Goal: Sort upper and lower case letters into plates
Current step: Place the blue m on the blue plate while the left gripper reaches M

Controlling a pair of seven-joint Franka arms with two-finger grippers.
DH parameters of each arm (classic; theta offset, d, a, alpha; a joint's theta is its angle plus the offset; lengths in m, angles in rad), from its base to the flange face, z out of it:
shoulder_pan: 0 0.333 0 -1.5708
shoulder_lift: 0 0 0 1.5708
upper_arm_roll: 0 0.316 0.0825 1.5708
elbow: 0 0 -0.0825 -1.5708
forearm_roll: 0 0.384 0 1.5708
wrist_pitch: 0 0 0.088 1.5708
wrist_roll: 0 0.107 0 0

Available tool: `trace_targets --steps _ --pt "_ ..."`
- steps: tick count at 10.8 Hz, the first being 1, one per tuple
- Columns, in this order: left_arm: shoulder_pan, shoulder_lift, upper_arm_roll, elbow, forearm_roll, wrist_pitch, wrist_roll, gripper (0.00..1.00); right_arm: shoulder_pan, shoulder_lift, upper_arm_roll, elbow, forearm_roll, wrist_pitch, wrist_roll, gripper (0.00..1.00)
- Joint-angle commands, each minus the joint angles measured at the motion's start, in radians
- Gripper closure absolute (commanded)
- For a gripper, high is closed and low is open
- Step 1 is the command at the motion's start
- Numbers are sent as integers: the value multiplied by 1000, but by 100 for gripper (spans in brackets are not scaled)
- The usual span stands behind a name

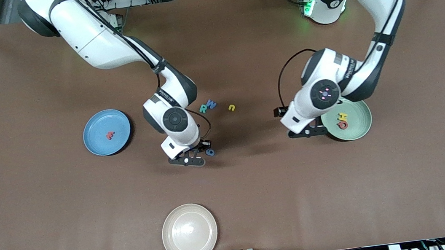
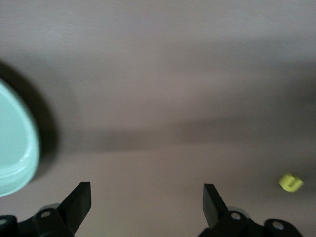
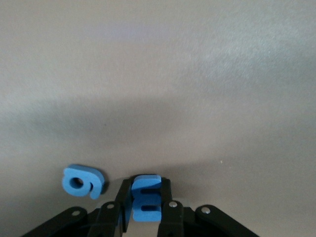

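My right gripper [image 3: 145, 185] is shut on a blue letter E [image 3: 146, 202], held upright low over the table. A second blue letter [image 3: 81, 180], round with a tail, lies flat beside it [image 1: 210, 152]. The light blue plate [image 1: 97, 123] holds one red letter [image 1: 110, 135]. The mint green plate [image 1: 359, 126] holds a yellow letter [image 1: 342, 116] and a red-pink one [image 1: 342, 124]. My left gripper [image 2: 147, 195] is open and empty over bare table next to the mint plate's rim [image 2: 17, 148]. A teal letter [image 1: 203, 108], a blue letter [image 1: 212, 104] and a yellow letter [image 1: 232, 107] lie between the arms.
A cream-white plate [image 1: 189, 232] sits empty near the table's front edge, nearer the front camera than both grippers. The yellow letter [image 2: 291, 182] also shows in the left wrist view, off to one side of the fingers.
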Motion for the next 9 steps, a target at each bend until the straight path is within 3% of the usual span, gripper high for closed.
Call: trace_targets --steps 1,3,6,7,9 --pt "-95 8 5 52 17 5 -14 0 -110 -79 54 -1 66 -135 -118 100" --pt "-210 34 6 117 47 7 -11 0 -182 -145 56 -25 68 -249 -201 100" --pt "-320 59 6 128 101 109 -11 0 -333 -289 47 -189 81 -306 -365 100" --pt "-349 80 6 128 101 160 -9 0 -348 -324 24 -239 86 -306 -387 100" --pt "-431 141 14 172 192 209 -17 0 -347 -374 -80 -319 86 -306 -462 100"
